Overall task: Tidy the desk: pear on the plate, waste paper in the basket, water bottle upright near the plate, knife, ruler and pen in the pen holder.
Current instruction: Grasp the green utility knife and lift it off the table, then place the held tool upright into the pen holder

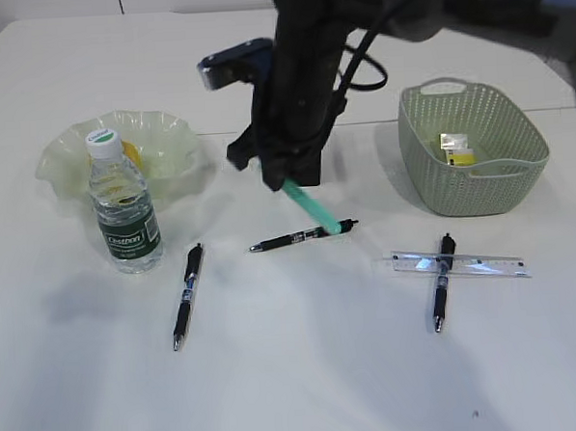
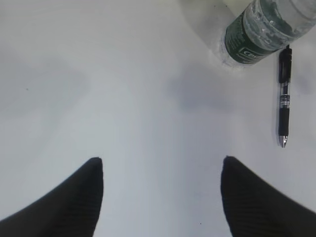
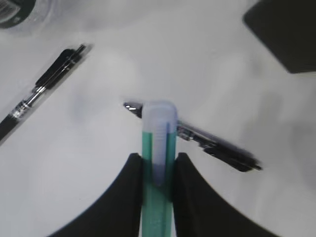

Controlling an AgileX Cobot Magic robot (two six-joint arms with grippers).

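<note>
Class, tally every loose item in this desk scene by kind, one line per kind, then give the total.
Pens: 3
Ruler: 1
Knife, green, held in the right gripper: 1
Water bottle: 1
Plate: 1
Basket: 1
Waste paper, in the basket: 1
Pear, on the plate: 1
Pen holder: 1
Total: 11

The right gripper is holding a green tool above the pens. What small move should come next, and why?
Probably carry it toward the pen holder, the dark box at the upper right of the right wrist view. The right gripper is shut on the green knife, lifted clear above the middle pen, so the pick looks done. The holder shows only partly in the exterior view, so its exact place is uncertain.
</note>
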